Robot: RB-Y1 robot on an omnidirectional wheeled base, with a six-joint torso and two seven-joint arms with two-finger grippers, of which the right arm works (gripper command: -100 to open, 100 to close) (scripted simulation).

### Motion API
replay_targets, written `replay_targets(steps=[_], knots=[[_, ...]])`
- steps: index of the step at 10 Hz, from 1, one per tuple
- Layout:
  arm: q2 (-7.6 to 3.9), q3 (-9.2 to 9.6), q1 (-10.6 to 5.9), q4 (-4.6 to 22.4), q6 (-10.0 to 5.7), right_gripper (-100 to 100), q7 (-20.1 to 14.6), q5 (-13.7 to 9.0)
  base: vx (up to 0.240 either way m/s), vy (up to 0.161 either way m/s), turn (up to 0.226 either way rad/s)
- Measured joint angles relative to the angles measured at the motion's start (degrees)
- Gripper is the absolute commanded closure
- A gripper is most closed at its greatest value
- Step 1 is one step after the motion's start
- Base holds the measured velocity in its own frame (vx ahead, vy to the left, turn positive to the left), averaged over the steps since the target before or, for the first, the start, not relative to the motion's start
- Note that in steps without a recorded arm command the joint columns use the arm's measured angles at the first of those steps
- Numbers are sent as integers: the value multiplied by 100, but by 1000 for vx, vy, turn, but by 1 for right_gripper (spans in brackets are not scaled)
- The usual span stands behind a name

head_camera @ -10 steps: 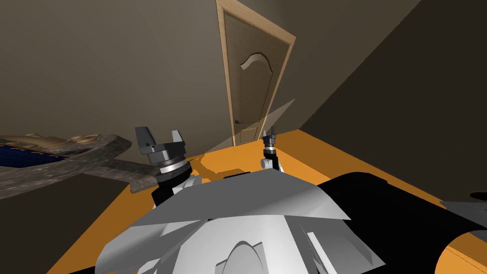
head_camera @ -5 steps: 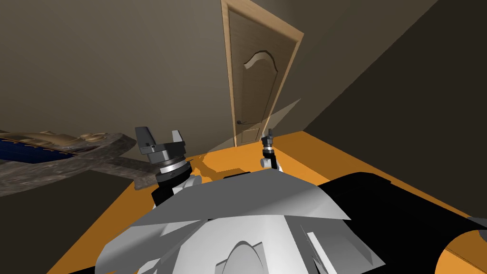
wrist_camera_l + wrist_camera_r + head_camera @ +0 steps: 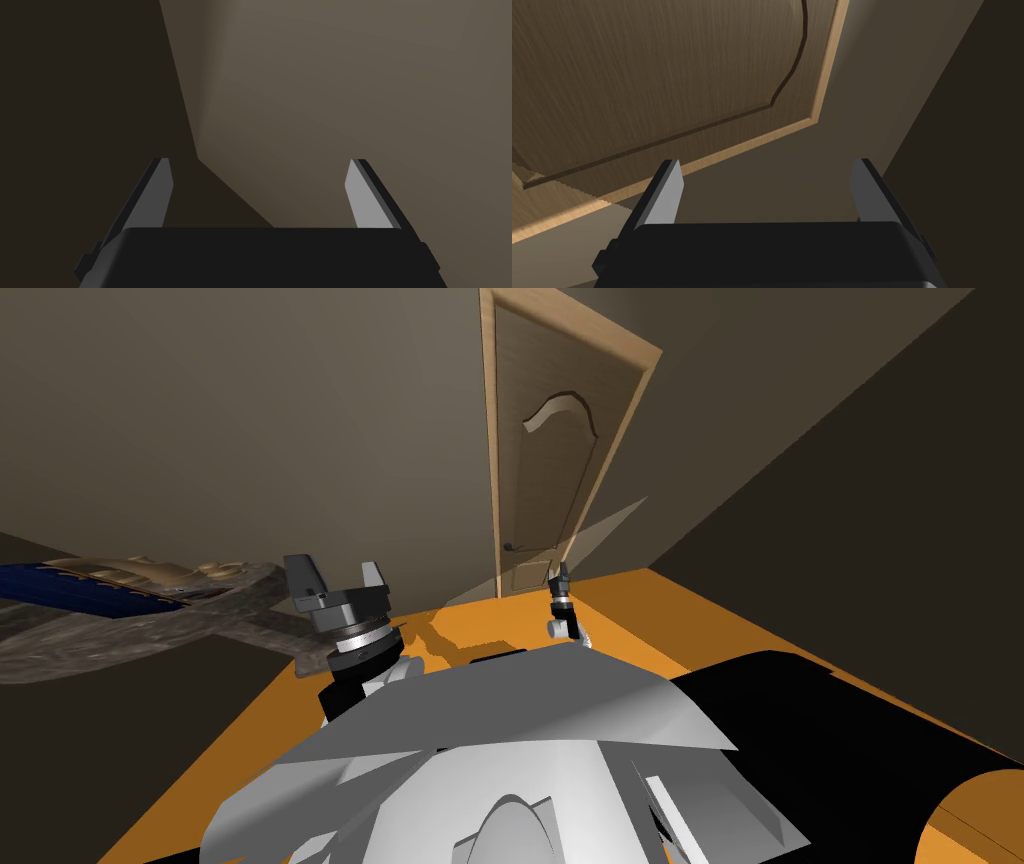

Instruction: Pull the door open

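A light wooden door with an arched panel stands shut in its frame at the end of the room. Its small dark handle sits low on the door's left side. My right gripper is raised in front of the door's lower right, to the right of the handle and apart from it. In the right wrist view its fingers stand open with nothing between them, pointing up along the door panel and the frame's edge. My left gripper is held up at the left, open, facing a wall.
A grey stone-like counter with a blue inset juts in from the left. The floor is orange. A dark wall closes the right side. A black area lies at the lower right.
I have moved forward and turned slightly: the door has shifted right and grown in the head view, and the counter has slid right. My right gripper now points closer to the door.
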Motion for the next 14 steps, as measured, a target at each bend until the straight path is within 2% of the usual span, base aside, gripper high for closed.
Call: replay_targets(steps=[7,12,14], knots=[[-200,-179,-434,1055,-122,-100,-11,-13,55,-7,88],[-348,-338,-863,1944,-180,-100,17,-19,68,-11,106],[-413,-391,-967,2228,-195,-100,6,-27,54,-15,81]])
